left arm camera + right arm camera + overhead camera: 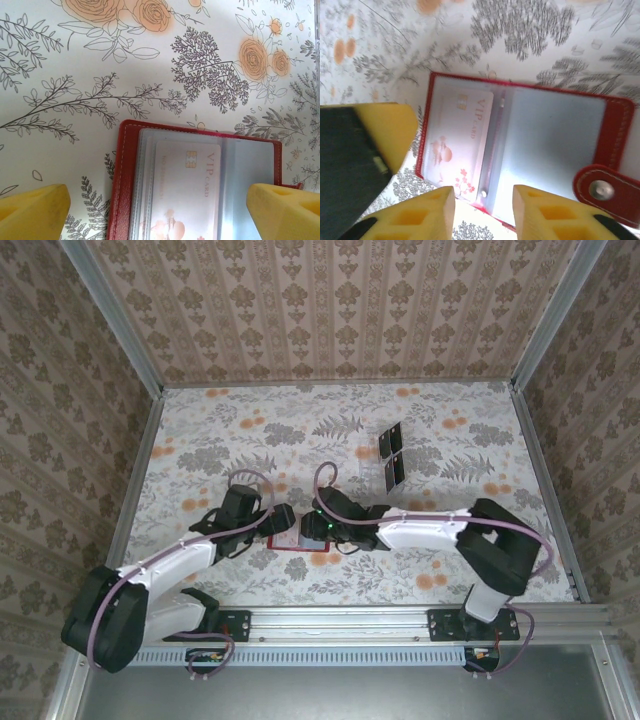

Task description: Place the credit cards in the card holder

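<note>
Red card holder (pixel 297 545) lies open flat on the flowered desk (pixel 200 440), near the arms' bases and right between the two grippers. One pale VIP card (pixel 187 190) already sits in a clear sleeve. In the right wrist view the snap tab (pixel 600 187) sticks out at the holder's right end.

Two dark credit cards (pixel 393 472) are well apart from the holder, farther out and off to the right. Their long sides run roughly away from the arms. The right arm looks the nearer one for fetching them.

The right gripper (pixel 482 212) hangs over the holder's far edge at the fold. Its fingers are parted to either side of that edge and pinch nothing. The left gripper (pixel 160 210) is spread wide and empty, with the holder lying in the span between its yellow fingertips (pixel 35 212).

From above, both grippers cover only the far part of the holder, leaving the pale card, the grey sleeve and the red near edge in view. A clear rack (pixel 370 468) seems to stand by the cards. I cannot tell whether they lean in it or lie flat.
</note>
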Robot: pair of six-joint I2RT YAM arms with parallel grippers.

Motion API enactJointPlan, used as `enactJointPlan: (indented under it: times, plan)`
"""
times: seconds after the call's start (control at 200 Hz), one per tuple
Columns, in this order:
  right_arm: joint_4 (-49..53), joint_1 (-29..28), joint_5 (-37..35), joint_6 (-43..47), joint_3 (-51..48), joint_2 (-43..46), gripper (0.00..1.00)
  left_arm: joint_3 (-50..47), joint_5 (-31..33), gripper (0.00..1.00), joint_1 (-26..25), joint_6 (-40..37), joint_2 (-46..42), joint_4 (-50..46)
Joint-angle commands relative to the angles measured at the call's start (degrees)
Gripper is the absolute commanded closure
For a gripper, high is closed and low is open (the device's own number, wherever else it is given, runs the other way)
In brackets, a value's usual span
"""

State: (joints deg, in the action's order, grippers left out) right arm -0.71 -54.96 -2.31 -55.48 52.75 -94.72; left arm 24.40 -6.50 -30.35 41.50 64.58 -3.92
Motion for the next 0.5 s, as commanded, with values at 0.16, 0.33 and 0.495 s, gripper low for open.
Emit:
enactJointPlan:
  times: [0.16,0.33,0.495]
  plan:
    - [20.94,0.28,-13.69,7.04,6.11,1.49,0.4,4.11,3.15,0.0,0.64,-3.98,-1.66,-8.9]
    - [25.51,-0.76,-15.28,10.59,12.32,-4.2,0.37,5.17,4.2,0.0,0.64,-4.6,-0.53,-11.09]
    - [28.65,-1.29,-17.65,11.45,16.42,-9.42,0.37,5.65,3.66,0.0,0.55,-5.37,1.22,-11.25]
